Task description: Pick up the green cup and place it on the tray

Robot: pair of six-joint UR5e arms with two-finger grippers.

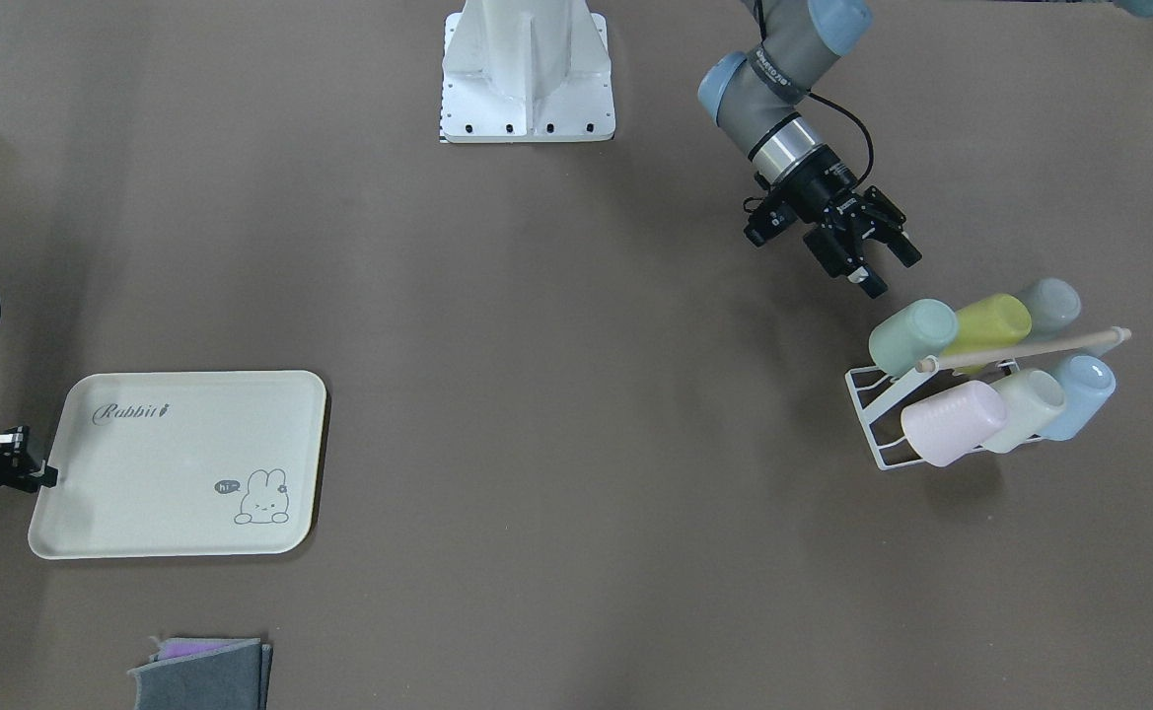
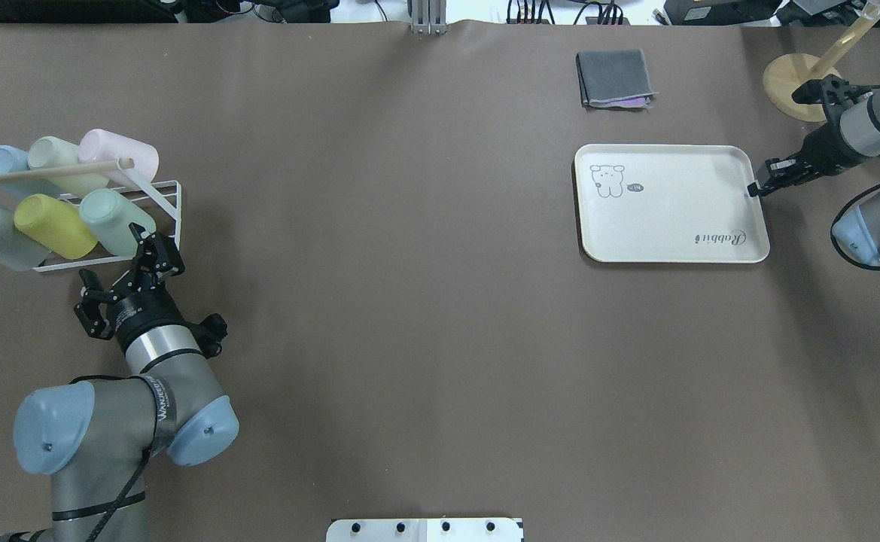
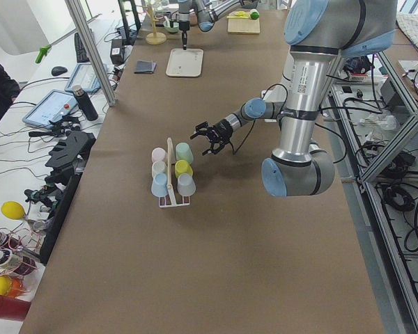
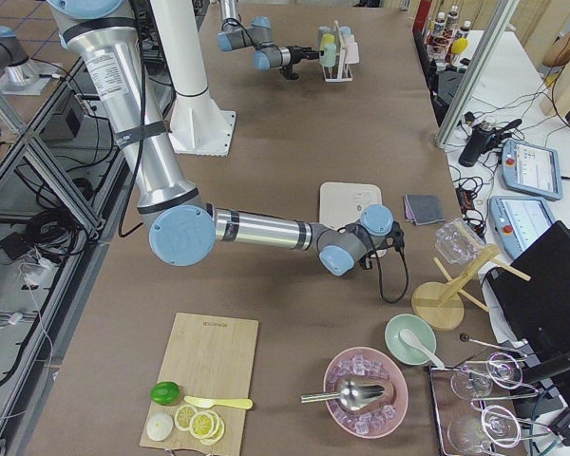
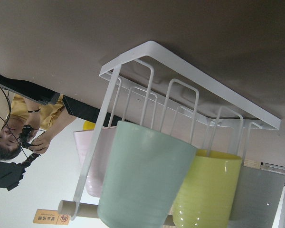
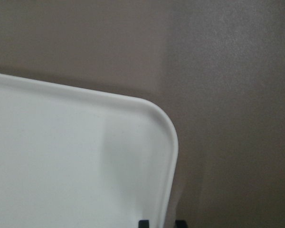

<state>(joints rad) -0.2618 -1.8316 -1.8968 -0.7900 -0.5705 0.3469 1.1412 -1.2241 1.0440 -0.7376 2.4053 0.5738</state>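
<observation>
Left gripper [image 1: 892, 273] spread near green cup [image 1: 916, 335] — light, stiff, slick plastic; pinch sidewall near closed end. Right gripper [image 1: 43, 476] straddles tray [image 1: 181, 463] rim.

The mint-green plastic cup [image 5: 142, 175] is showing a smooth, matt skin, the yellow-green plastic cup [image 5: 206, 192] a finely ribbed one. The white wire rack [image 5: 190, 69] is wearing a smooth painted coat, its long rod [image 1: 1025, 349] showing bare pale wood. The cream rectangular tray [image 1: 181, 463] is giving off a faint sheen on the brown, finely grained matt worktop [image 1: 556, 444]. The folded grey cloth [image 2: 614, 75] is looking soft and fuzzy.
</observation>
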